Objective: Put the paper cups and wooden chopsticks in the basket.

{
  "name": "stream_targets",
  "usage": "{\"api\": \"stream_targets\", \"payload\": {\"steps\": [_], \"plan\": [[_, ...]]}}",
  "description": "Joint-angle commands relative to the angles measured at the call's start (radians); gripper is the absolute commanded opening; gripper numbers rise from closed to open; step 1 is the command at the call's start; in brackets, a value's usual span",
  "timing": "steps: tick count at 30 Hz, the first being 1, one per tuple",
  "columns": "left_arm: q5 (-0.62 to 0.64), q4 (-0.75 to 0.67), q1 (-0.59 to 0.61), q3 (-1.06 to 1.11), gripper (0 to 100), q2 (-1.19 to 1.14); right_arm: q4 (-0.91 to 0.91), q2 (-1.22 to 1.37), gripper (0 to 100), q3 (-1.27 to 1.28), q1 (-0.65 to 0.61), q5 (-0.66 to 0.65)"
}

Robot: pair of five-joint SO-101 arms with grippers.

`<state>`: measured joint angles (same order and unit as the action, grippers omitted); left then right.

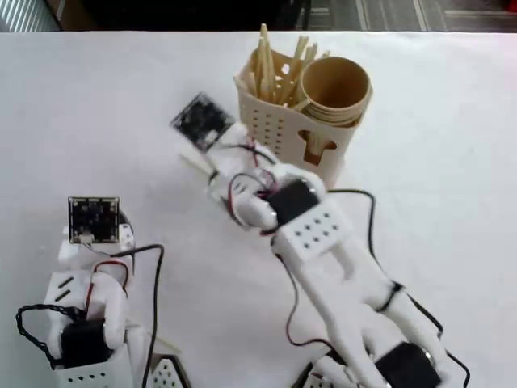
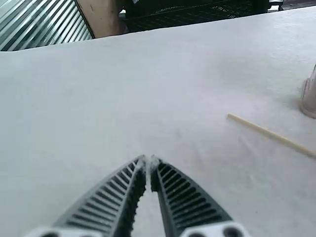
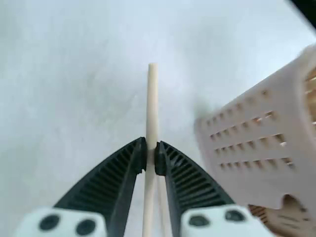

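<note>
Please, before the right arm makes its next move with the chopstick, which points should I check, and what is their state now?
1. Right hand shut on the chopstick: ok.
2. Chopstick lifted off the table: cannot tell.
3. Basket upright, close beside that hand: ok.
4. Paper cups in the basket: ok.
5. Left hand shut, empty, apart from the basket: ok.

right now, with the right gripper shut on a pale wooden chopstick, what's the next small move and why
Probably raise the right gripper and carry the pale wooden chopstick above the rim of the white perforated plastic basket. The stick is clamped but sits beside the basket's wall, not over its opening, where tan paper cups already stand.
</note>
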<state>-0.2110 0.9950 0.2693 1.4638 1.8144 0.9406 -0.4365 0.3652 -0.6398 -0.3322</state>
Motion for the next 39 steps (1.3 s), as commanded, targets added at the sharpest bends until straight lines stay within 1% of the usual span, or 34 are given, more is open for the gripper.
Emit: {"api": "stream_targets", "payload": {"steps": [1,5,8,10,14,18,22,26,29,35,37,39], "plan": [[0.012,-0.023,0.008,-0.005,5,0.008,0.002,-0.128,1.7,-0.144,0.019,0.003],[0.012,-0.023,0.008,-0.005,5,0.008,-0.002,-0.166,1.7,-0.301,0.019,0.087],[0.012,-0.023,0.008,-0.005,5,0.008,-0.051,-0.166,1.7,-0.405,0.021,0.126],[0.012,-0.023,0.008,-0.005,5,0.008,-0.116,-0.166,1.7,-0.434,0.03,0.129],[0.012,-0.023,0.008,-0.005,5,0.008,-0.311,-0.165,1.7,-0.431,0.074,0.121],[0.012,-0.023,0.008,-0.005,5,0.008,-0.524,-0.165,1.7,-0.351,0.145,0.121],[0.012,-0.023,0.008,-0.005,5,0.008,-0.736,-0.165,1.7,-0.193,0.185,0.12],[0.012,-0.023,0.008,-0.005,5,0.008,-0.883,-0.165,1.7,-0.037,0.213,0.12],[0.012,-0.023,0.008,-0.005,5,0.008,-0.935,-0.165,1.7,0.051,0.228,0.12],[0.012,-0.023,0.008,-0.005,5,0.008,-0.938,-0.165,1.9,0.129,0.229,0.121],[0.012,-0.023,0.008,-0.005,5,0.008,-0.937,-0.165,5.9,0.124,0.225,0.121],[0.012,-0.023,0.008,-0.005,5,0.008,-0.921,-0.165,13.2,0.103,0.223,0.121]]}}
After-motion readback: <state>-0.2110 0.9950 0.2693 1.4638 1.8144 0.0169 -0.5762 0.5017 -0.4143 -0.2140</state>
